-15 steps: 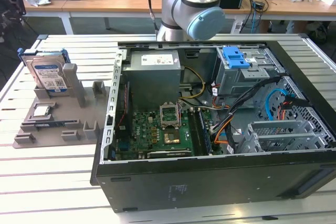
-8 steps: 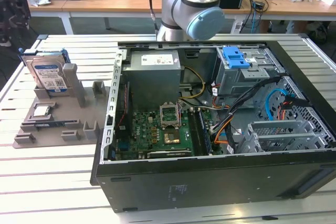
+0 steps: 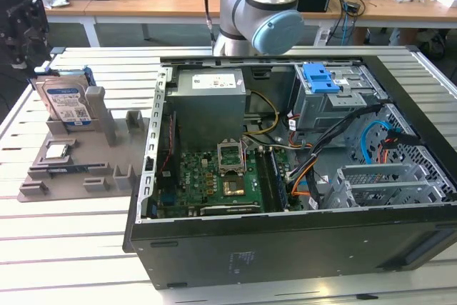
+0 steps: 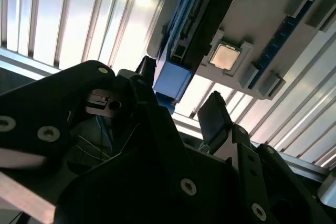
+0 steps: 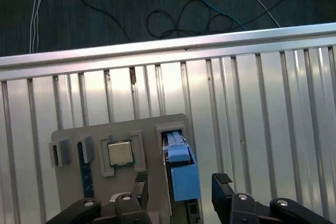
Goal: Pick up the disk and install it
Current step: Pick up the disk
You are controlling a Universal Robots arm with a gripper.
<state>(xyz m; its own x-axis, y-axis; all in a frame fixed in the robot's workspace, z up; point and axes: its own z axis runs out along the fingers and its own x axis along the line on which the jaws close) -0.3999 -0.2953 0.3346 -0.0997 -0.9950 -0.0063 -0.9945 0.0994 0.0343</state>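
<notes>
Work is only at the start. The disk [image 3: 66, 101] stands on its edge in a slot of the gray holder [image 3: 100, 155] on the desk [image 3: 71, 248], at the exterior view's left, beside the open computer [image 3: 285, 255]. It is not picked up yet. In the first wrist view the claw [image 5: 181, 183] hangs over the disk's blue frame. It is wide open, with one finger on each side and a gap to both. Nothing is in it. A small square chip [image 5: 120, 153] lies in the holder just beside the disk. The disk is not in the computer, so lifting it and putting it in are both left to do.
</notes>
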